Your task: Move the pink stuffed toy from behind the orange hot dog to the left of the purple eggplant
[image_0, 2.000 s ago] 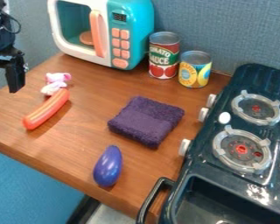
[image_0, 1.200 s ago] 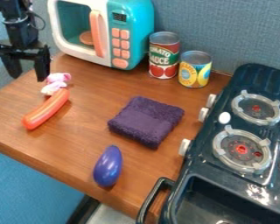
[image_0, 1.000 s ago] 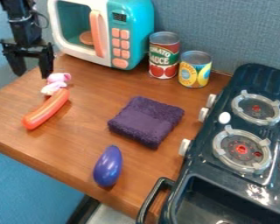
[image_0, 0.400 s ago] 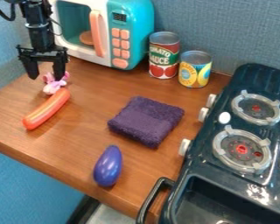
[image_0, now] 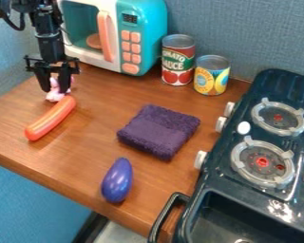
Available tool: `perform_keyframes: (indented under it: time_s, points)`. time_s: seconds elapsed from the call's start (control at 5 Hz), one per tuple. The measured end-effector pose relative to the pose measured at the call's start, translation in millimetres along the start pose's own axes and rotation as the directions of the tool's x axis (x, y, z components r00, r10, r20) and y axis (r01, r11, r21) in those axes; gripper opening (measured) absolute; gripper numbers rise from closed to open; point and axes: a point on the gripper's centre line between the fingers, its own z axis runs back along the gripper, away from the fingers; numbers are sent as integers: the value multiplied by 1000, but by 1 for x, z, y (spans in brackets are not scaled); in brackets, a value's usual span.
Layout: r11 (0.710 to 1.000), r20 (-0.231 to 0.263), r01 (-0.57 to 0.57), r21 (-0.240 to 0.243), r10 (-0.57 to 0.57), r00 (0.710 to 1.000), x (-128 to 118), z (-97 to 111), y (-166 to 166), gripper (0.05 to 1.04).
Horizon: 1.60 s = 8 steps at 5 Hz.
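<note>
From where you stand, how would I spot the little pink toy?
Find the teal-and-white toy microwave at the back. To its left, the black gripper hangs, the pink toy showing between its fingers. It's lumpy and pale, unlike the long, smooth orange sausage just in front.

From here I see a jointed black robot arm coming in at the upper left, its last stretch hanging nearly upright, with a dark cable looped beside it. The black two-finger gripper points downward, its fingers spread apart.
</note>
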Motion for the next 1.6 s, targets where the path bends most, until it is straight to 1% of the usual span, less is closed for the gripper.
perform_keyframes:
  time_s: [0.2,0.4,0.6,0.8,1.0,1.2,1.4,1.6]
  points:
    - [1000,-13,3,-21,-4,1000,-8,-5,-3,447]
    - [999,-36,49,-6,-49,998,-18,2,0,442]
    - [987,33,161,27,-162,986,-43,30,0,442]
    - [966,76,254,41,-257,964,-83,52,-5,442]
    - [943,81,331,49,-334,939,-128,60,-19,442]
    - [903,8,428,46,-428,904,-165,40,-50,442]
    - [869,-19,491,66,-490,871,-182,20,-73,442]
    - [867,-48,492,83,-489,871,-182,6,-81,442]
